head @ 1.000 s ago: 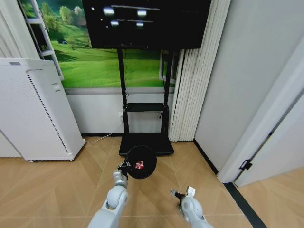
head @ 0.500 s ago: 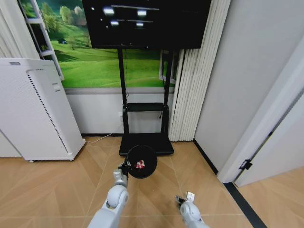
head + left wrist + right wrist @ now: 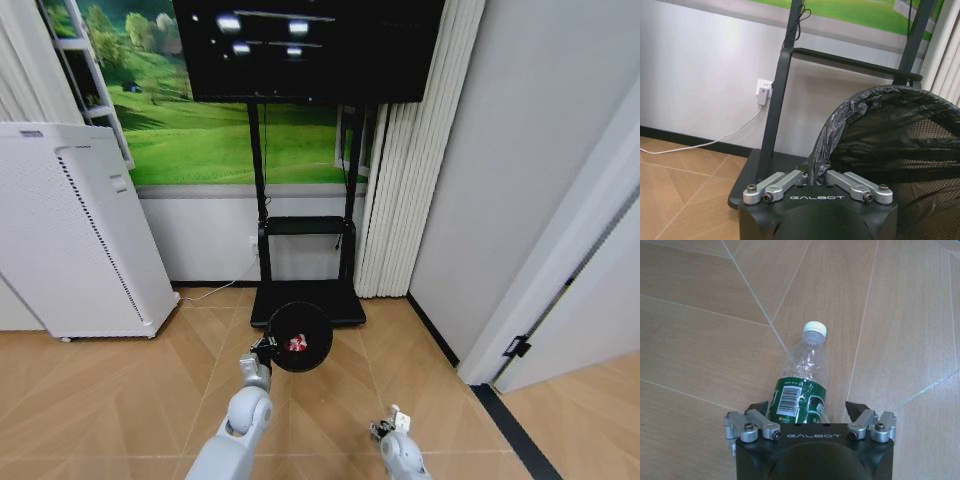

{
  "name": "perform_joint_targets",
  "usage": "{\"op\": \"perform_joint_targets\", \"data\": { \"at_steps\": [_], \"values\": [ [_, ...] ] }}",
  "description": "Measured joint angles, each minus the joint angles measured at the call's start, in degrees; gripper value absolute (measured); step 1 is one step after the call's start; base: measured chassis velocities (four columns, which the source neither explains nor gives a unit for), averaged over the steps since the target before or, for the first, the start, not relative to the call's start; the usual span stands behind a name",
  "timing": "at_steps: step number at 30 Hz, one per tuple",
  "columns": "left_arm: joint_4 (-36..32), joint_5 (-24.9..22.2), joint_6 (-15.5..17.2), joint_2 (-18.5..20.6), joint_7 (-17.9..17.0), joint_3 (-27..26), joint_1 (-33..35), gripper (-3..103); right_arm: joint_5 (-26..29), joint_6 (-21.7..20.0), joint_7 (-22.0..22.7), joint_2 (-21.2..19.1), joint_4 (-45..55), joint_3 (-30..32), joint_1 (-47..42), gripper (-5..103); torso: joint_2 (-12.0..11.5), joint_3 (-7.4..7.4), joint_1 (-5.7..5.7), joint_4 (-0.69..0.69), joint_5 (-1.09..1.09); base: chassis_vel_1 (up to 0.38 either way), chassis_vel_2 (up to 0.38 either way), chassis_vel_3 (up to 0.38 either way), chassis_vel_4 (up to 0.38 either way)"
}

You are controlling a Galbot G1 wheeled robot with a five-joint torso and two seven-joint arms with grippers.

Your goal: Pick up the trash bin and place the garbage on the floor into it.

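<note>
Holding the bin [image 3: 299, 338] by its rim, the left gripper [image 3: 816, 184] is clamped. Right gripper [image 3: 807, 412] spread around the bottle [image 3: 801, 382] lying on the floor; light, crushable, slippery — grip the labelled middle.

Trash bin [image 3: 910, 145]: black wire mesh, lined with a crinkled glossy black plastic bag. Bottle [image 3: 801, 385]: clear crumpled plastic, glossy green paper-like label, white cap. Floor [image 3: 700, 340]: smooth wood-look planks, satin sheen.
</note>
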Motion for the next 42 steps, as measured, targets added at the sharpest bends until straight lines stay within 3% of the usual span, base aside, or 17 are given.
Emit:
{"op": "perform_joint_targets", "data": {
  "at_steps": [6, 10, 13, 15, 16, 22, 33, 35, 36, 38, 42],
  "values": [
    [-1.0, 0.0, 0.0, 0.4, -0.1, -0.2, 0.4, 3, -0.1, 0.3, -0.1, 0.5, -0.3, -0.2, -0.4, 59, 0.0, 0.0, 0.0, 0.0, 0.0, 0.0, 0.0, 0.0, 0.0],
    [-1.2, 0.0, 0.0, 0.4, -0.1, -0.2, 0.5, 3, -0.2, 0.5, -0.3, 0.5, -0.3, -0.3, -0.5, 48, 0.0, -0.01, 0.0, 0.0, -0.01, 0.0, 0.0, 0.0, 0.0],
    [-1.2, 0.1, 0.0, 0.2, -0.2, -0.2, 0.7, 3, -0.4, 0.9, -0.5, 0.4, -0.3, -0.4, -0.5, 32, 0.0, 0.0, 0.0, 0.0, -0.01, 0.0, 0.0, 0.0, 0.0],
    [-1.2, 0.1, 0.0, 0.2, -0.4, -0.2, 0.7, 3, -0.5, 1.0, -0.6, 0.3, -0.3, -0.4, -0.5, 28, 0.0, 0.0, 0.0, 0.0, 0.0, 0.0, 0.0, 0.0, 0.0],
    [-0.8, 0.2, 0.3, 0.3, -0.7, -0.1, 0.3, 3, -2.9, 1.9, -1.0, 0.0, 1.7, 0.5, -1.3, 19, 0.0, 0.01, 0.01, 0.0, 0.03, 0.0, 0.0, 0.0, 0.0],
    [2.3, 0.7, 0.0, -0.2, 0.5, -0.8, -0.9, 3, -6.2, 3.0, -2.7, -1.5, 13.0, 4.1, -3.1, 18, 0.0, 0.01, 0.0, 0.0, 0.01, 0.0, 0.0, 0.0, 0.0],
    [7.4, -1.1, 0.1, -1.3, 0.1, -0.1, -3.4, 3, -3.5, 0.6, -8.1, -3.5, 34.7, 8.3, -3.9, 18, 0.0, 0.0, 0.0, 0.0, 0.0, 0.0, 0.0, 0.0, 0.0],
    [10.3, -2.5, 0.1, -2.1, 0.4, 0.8, -4.5, 3, -3.9, 0.5, -16.4, -4.0, 41.3, 8.3, -4.7, 18, 0.0, 0.0, 0.0, 0.0, 0.0, 0.0, 0.0, 0.0, 0.0],
    [10.3, -2.5, 0.1, -2.1, 0.4, 0.8, -4.5, 3, -3.9, 0.5, -16.4, -4.0, 41.3, 8.3, -4.7, 18, 0.0, 0.0, 0.0, 0.0, 0.0, 0.0, 0.0, 0.0, 0.0],
    [12.6, -2.8, -0.5, -2.8, 1.5, 1.3, -5.3, 3, -4.9, 0.7, -21.7, -4.3, 44.0, 7.5, -4.8, 18, 0.0, 0.0, 0.0, 0.0, 0.0, 0.0, 0.0, 0.0, 0.0],
    [16.0, -3.1, -1.0, -3.6, 2.4, 1.9, -7.0, 3, -5.5, 0.1, -25.3, -4.6, 47.2, 5.0, -4.2, 18, 0.0, 0.0, 0.0, 0.0, 0.0, 0.0, 0.0, 0.0, 0.0]
  ]
}}
